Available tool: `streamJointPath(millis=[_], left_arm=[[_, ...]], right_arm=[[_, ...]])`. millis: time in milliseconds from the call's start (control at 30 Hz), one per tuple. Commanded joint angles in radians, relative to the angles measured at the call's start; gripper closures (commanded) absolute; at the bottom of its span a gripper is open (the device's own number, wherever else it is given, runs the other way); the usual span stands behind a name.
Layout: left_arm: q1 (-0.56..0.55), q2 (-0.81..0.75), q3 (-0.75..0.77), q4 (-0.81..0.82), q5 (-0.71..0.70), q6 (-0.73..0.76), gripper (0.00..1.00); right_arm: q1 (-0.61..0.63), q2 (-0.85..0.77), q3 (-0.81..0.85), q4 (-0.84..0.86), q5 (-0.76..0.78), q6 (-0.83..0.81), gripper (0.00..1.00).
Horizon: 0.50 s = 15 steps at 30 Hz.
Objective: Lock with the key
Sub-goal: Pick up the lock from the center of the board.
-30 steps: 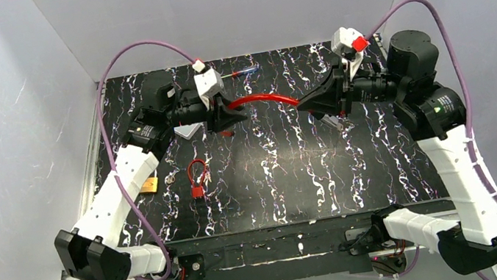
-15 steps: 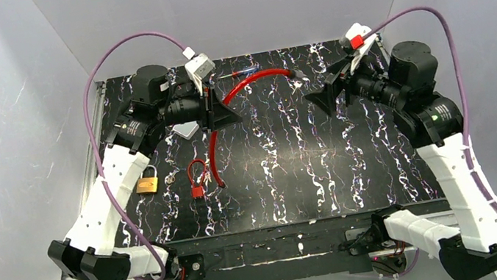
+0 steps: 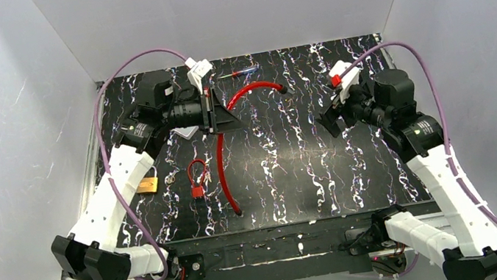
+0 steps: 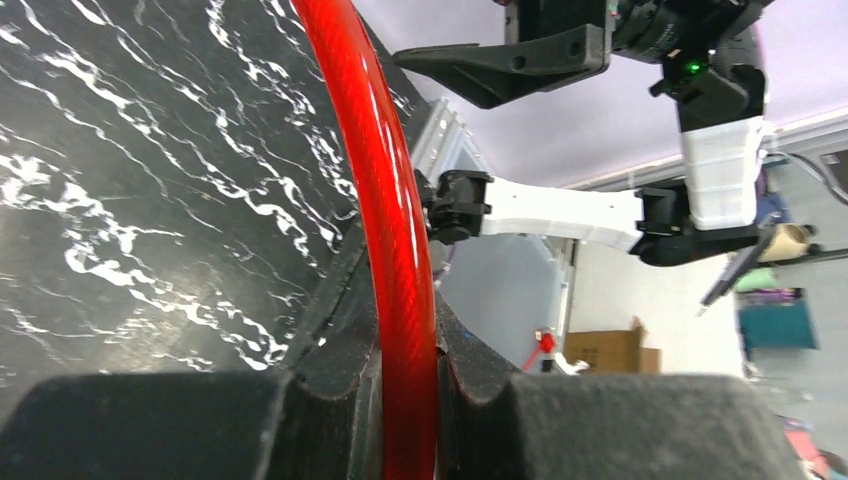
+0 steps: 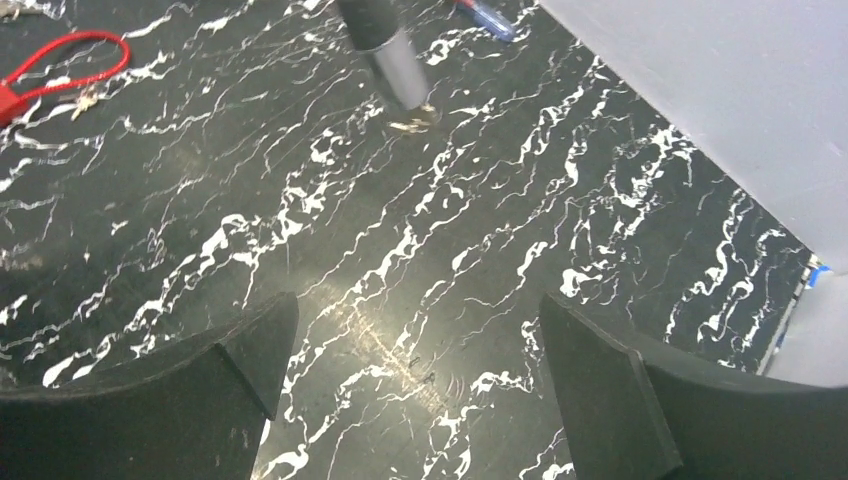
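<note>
My left gripper point(image 3: 227, 118) is shut on a thick red cable point(image 3: 226, 166). One cable end curves to the back point(image 3: 283, 90) and the other reaches toward the front edge. In the left wrist view the cable point(image 4: 385, 200) runs straight up between the closed fingers of my left gripper point(image 4: 405, 345). My right gripper point(image 3: 324, 120) stands open over bare table, apart from the cable, and my right gripper point(image 5: 415, 350) holds nothing. The cable's black-and-grey tip point(image 5: 385, 40) lies ahead of it. I cannot pick out a key with certainty.
A small red padlock with a wire loop point(image 3: 197, 177) and a brass padlock point(image 3: 148, 185) lie at the left. A blue-and-red pen point(image 3: 239, 73) lies at the back, and a pale grey block point(image 3: 188, 130) sits under my left arm. White walls enclose the table.
My right gripper has opened, let go of the cable and drawn back to the right. The cable now hangs from my left gripper alone, its long end swung down toward the front.
</note>
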Motion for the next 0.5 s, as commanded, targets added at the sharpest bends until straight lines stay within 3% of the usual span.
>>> streamJointPath(millis=[0, 200, 467], left_arm=[[0.004, -0.042, -0.06, 0.16, 0.147, -0.184, 1.0], [0.004, -0.046, -0.132, 0.308, 0.197, -0.307, 1.0], [0.004, -0.057, -0.138, 0.335, 0.24, -0.347, 1.0]], right_arm=[[-0.002, -0.018, -0.014, 0.106, -0.12, -0.071, 0.02], [-0.002, -0.005, -0.056, 0.252, -0.236, -0.103, 0.02], [-0.001, -0.014, -0.192, 0.43, -0.314, -0.175, 0.03]])
